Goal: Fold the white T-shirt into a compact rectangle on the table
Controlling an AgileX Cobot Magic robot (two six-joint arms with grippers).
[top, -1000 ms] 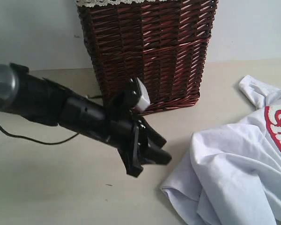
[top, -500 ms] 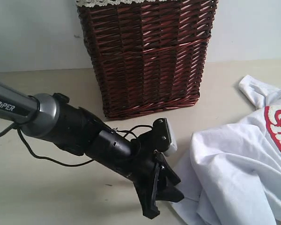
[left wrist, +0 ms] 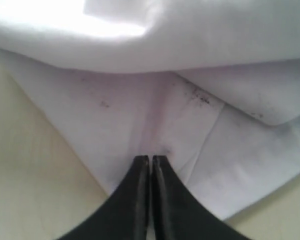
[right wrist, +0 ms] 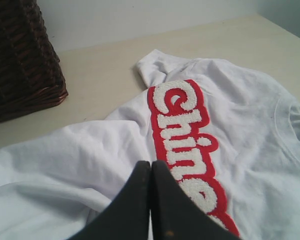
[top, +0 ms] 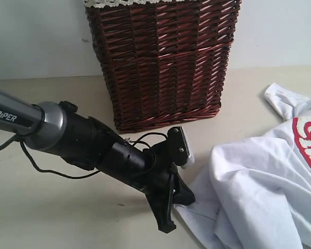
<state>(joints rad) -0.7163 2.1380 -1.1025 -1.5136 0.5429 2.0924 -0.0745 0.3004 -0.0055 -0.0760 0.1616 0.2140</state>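
The left gripper (left wrist: 150,159) is pinched tight on a flat corner of the white T-shirt (left wrist: 140,115), which heaps up beyond its tips on the table (left wrist: 20,165). The right gripper (right wrist: 150,165) is fully closed and empty, just short of the shirt's red-edged lettering (right wrist: 182,135).

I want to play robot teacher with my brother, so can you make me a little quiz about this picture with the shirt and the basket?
1. True or false: the left gripper has its jaws wide open.
2. What colour outlines the fuzzy letters on the white T-shirt? A blue, B red, C green.
3. What tall brown thing stands on the table?
Key: 1 false, they are shut at the shirt's edge. 2 B. 3 The wicker basket.
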